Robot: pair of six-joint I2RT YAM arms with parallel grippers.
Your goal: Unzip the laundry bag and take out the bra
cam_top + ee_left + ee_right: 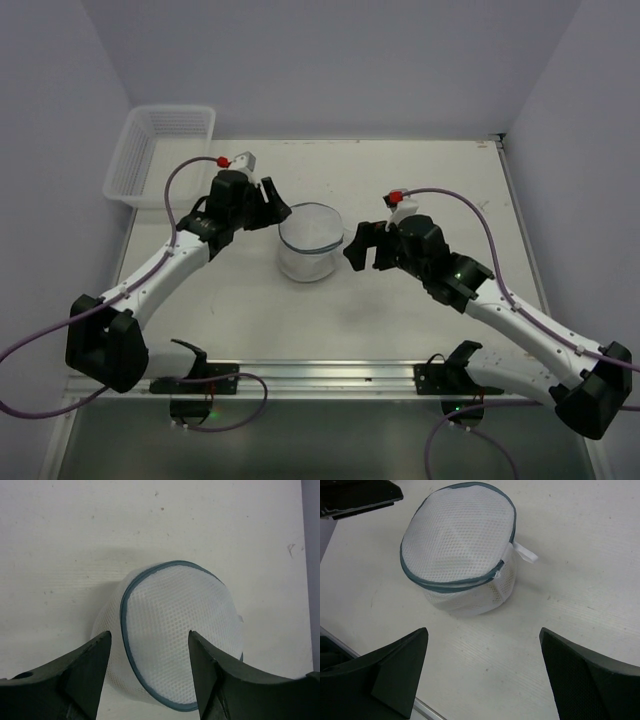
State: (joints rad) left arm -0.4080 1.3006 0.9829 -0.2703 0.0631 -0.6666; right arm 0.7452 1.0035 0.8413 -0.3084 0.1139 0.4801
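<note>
Top view: laundry bag (310,240) sits upright on the table (420,320), centre of frame, w/ grey-blue zip line (312,247) round its rim. L gripper (280,210) is just beside the bag's upper left, R gripper (357,248) just beside its right. Both have fingers spread, nothing held. White slatted basket (160,150) at upper left of frame, well apart from the bag.

L wrist view: fingers (85,675) stand wide apart at bottom of frame. Bag fills centre to lower right, its near edge showing in the gap btw them. Contact: can't tell.

R wrist view: fingers (395,672) open wide at the bottom corners, bag at upper centre, apart from them. Zip looks closed round the rim. White loop tab (526,554) sticks out on the bag's right. A dark L finger shows at upper left, near the bag.
</note>
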